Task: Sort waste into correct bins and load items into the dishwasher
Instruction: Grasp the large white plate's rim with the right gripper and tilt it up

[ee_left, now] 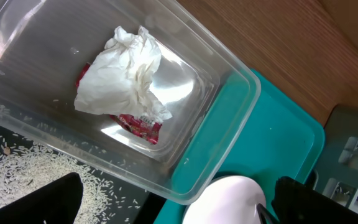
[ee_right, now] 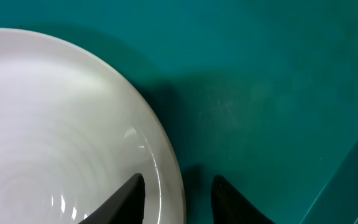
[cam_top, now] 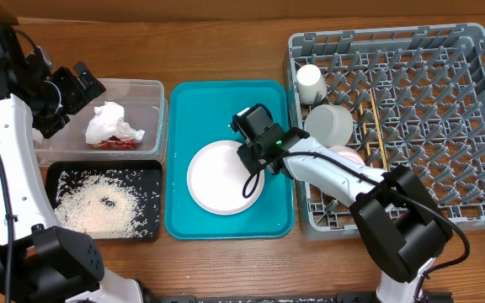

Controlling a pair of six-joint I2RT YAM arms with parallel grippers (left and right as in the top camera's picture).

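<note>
1. R gripper [ee_right: 178, 196] sits low at the right rim of the white plate [cam_top: 217, 181]. Its jaws are part-open, w/ 1 finger over the plate and 1 outside on the teal tray [cam_top: 192, 101]. Gaps show beside the rim, so nothing is gripped. Straddling the edge is prob. the only way to grab a plate lying flat.
2. The plate lies flat in the teal tray and is the only dish not in the dish rack [cam_top: 470, 101].
3. L gripper [cam_top: 88, 80] hangs wide open and empty over the far left end of the clear tub [cam_top: 154, 88], well apart from the R arm's work.
4. Waste looks sorted. The napkin [ee_left: 126, 71] lies on the red packet [ee_left: 138, 124] in the tub, and the rice [cam_top: 99, 202] is in the black tray [cam_top: 57, 172] just beside it.
5. At the rack's left side are the cup [cam_top: 311, 82], the bowl [cam_top: 328, 124], a 2nd plate [cam_top: 349, 156] partly hidden by the R arm, and the chopsticks [cam_top: 376, 126] just beside the bowl.
6. In the way: the rack's left wall and those dishes stand between the plate and the free pegs. The plate likely must be carried over them.
</note>
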